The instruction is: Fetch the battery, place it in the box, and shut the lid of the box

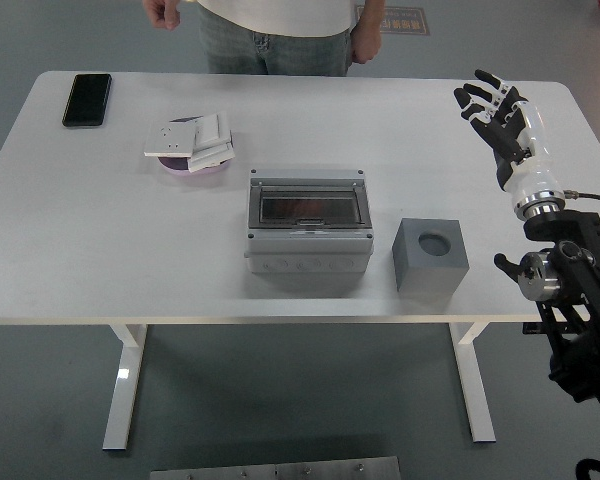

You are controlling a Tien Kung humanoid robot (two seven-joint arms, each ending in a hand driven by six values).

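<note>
The right hand (pixel 490 105) is raised over the far right part of the white table (pixel 80 230), its fingers (pixel 477 90) spread wide and relaxed, grasping nothing and touching nothing; its white forearm runs down to the black arm at the picture's right edge; the left arm does not show; near the table's middle stands the grey box (pixel 308 228), its clear tinted lid (pixel 306 207) lying flat and closed on top, something dark and reddish dimly visible beneath it; whether that is the battery I cannot tell, and no battery shows plainly anywhere on the table; just to the right of the box, apart from it, sits a grey cube (pixel 431 255) with a round hole in its top face; to the far left of the box a pink dish (pixel 193 165) carries a loose pile of white switch plates (pixel 189 138); a black phone (pixel 87 99) lies flat near the far left corner; a person (pixel 275 30) stands at the far side, both hands hanging loosely at the sides, clear of the table
</note>
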